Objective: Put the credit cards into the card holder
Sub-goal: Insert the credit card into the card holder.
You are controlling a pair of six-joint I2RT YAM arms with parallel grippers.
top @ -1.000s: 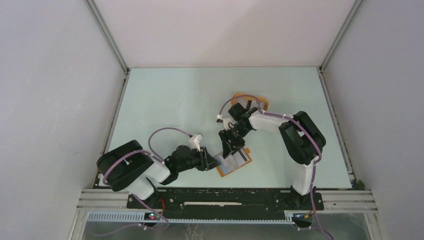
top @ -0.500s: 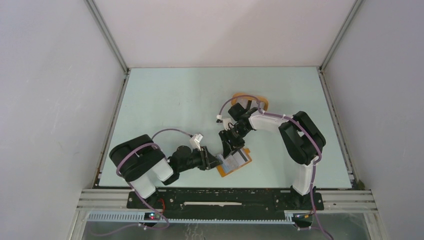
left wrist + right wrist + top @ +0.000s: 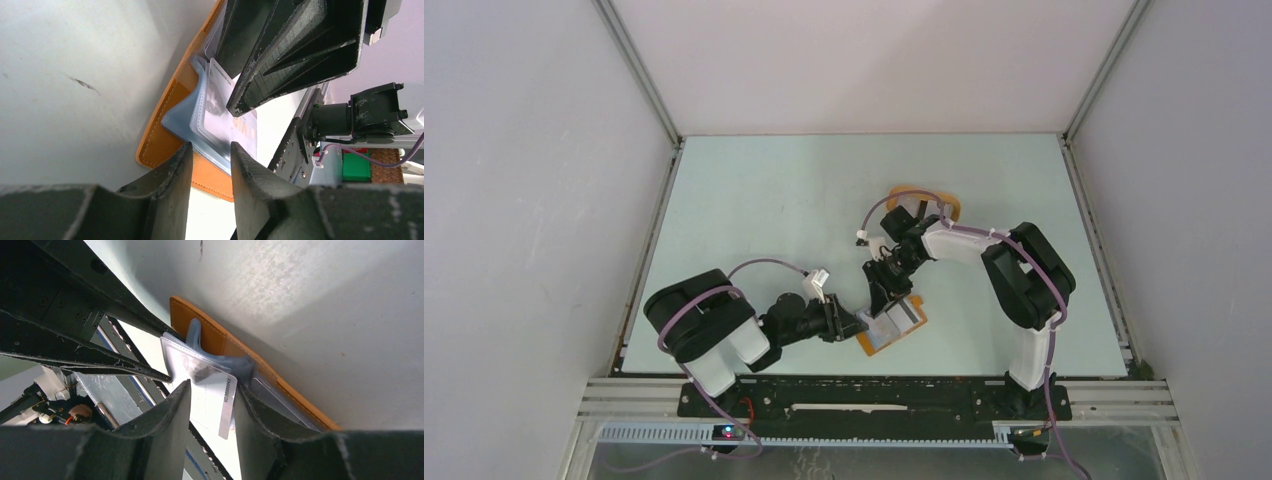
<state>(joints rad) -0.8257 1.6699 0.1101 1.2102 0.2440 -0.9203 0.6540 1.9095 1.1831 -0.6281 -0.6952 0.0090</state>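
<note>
Right claw (image 3: 212, 390) — straddles credit card (image 3: 216, 402), grip unclear | left claw (image 3: 210, 147) at card holder (image 3: 167, 115), grip unclear | print illegible

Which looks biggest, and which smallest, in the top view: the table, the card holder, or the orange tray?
1. table
2-3. card holder and orange tray: they look about alike; the right arm hides much of the tray, so I do not rank them.

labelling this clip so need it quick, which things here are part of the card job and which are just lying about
Part of the job:
- orange-brown leather folding card holder, lying open
- white plastic credit card, between the fingers of the right hand
- left hand, at the holder's edge

Just lying about:
- oval orange rimmed tray, behind the right arm
</note>
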